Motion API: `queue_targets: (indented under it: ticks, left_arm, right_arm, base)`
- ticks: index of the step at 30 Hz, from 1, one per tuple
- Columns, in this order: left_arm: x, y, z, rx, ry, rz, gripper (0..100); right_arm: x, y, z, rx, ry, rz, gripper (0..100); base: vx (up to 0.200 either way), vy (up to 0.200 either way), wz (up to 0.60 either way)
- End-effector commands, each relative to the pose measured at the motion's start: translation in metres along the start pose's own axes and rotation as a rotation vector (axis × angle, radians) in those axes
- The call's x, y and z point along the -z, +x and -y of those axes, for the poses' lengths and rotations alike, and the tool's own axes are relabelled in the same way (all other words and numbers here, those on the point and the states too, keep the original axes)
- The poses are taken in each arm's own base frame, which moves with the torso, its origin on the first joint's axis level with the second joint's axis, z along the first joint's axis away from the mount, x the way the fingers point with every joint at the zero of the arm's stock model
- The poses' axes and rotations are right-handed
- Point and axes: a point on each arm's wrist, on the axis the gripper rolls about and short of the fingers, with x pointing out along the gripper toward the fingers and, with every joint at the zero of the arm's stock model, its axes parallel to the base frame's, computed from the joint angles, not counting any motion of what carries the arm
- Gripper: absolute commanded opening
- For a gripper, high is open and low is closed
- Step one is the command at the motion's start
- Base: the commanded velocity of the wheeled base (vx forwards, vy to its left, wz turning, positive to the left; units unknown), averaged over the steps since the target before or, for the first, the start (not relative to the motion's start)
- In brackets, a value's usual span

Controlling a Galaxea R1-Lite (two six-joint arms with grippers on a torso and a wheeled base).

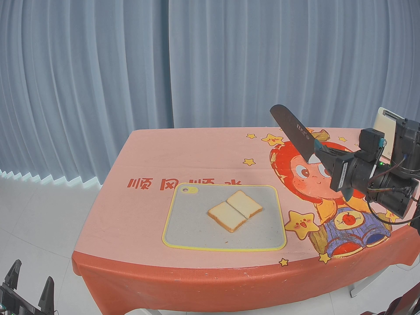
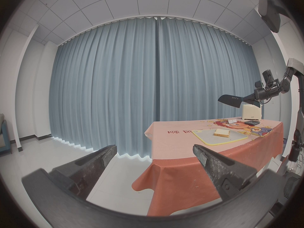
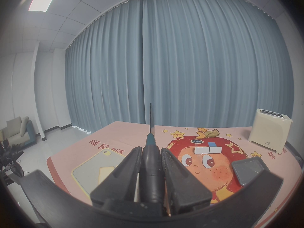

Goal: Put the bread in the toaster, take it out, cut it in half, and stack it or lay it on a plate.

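While the knife (image 1: 292,130) fills my right claw (image 1: 323,153), clamped by its handle with the blade pointing up and away over the right side of the table (image 1: 144,154), that arm cannot take anything else. The bread (image 1: 235,210) lies on the cutting board (image 1: 192,224) as two halves touching along the cut. The seam, and each half's long side, runs diagonally from far-left to near-right. From the right claw the bread sits lower, to the left and nearer me. My left claw (image 1: 31,281) hangs wide apart with nothing in it, low off the table's near-left corner and well apart from the board. The dark plate (image 3: 250,170) sits on the right side near the toaster (image 3: 270,129), so I judge the right arm better placed once the knife is down.
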Motion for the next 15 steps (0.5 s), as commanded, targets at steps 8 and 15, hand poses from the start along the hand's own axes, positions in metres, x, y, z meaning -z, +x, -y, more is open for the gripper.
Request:
queue_targets:
  ticks: [8,15]
  left_arm:
    - [0.005,0.0,0.0,0.0,0.0,-0.001,100]
    - [0.005,0.0,0.0,0.0,0.0,-0.001,100]
  right_arm:
    - [-0.001,0.003,0.013,0.05,0.014,0.001,0]
    - [-0.004,0.002,0.021,0.079,0.023,0.016,0]
  base:
    - [0.0,0.0,0.0]
    - [0.0,0.0,0.0]
